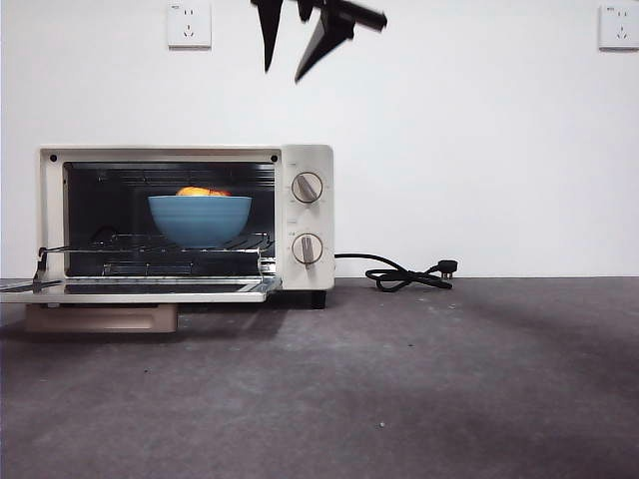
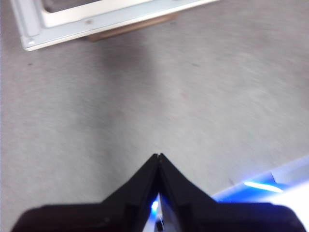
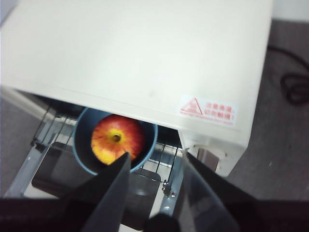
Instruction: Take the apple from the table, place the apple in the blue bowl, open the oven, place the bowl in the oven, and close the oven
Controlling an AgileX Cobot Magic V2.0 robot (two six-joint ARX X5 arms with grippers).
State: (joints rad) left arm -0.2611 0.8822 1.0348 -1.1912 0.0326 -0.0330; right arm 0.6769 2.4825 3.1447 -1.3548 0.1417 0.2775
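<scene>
Apple half-hidden in blue bowl inside open oven; right hand apart, left hand together.

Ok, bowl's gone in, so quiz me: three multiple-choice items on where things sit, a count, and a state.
1. Where is the blue bowl?
A. on the table in front of the oven
B. on the wire rack inside the oven
C. on top of the oven

2. How many round knobs does the oven show?
A. one
B. two
C. four

3. How does the oven door stand?
A. folded down open
B. shut
C. half raised

Answers: 1 B, the bowl with the apple in it rests on the rack; 2 B, one knob above the other; 3 A, the door lies flat, the right gripper above it open, the left gripper shut.
</scene>
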